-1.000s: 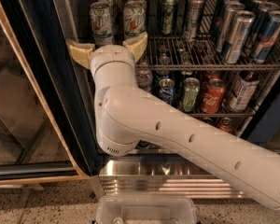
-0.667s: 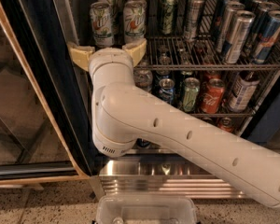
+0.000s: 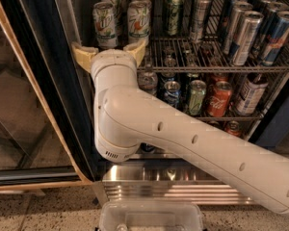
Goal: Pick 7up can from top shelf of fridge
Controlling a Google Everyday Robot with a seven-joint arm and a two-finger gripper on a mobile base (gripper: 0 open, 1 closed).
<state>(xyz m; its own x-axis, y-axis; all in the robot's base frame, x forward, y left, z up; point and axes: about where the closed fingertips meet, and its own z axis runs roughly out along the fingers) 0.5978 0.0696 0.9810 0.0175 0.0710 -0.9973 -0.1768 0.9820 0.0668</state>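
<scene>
The 7up can (image 3: 104,25), white-silver with a green logo, stands at the front left of the top shelf (image 3: 207,69) in the fridge (image 3: 36,66). My gripper (image 3: 110,45) is just in front of and below this can, at the level of the shelf's front edge. It is open and empty. Its tan fingers (image 3: 83,55) are spread wide, one left of the can's base and one under the neighbouring white can with an orange-red patch (image 3: 138,20). My white arm hides the left part of the lower racks.
Green, silver and blue cans fill the rest of the top shelf (image 3: 245,32). The rack below holds a red Coca-Cola can (image 3: 218,98) and others. The open glass door (image 3: 19,109) is at the left. The ribbed steel base panel (image 3: 183,189) and a clear plastic bin (image 3: 151,218) are below.
My arm and gripper have barely moved. The cans have not moved.
</scene>
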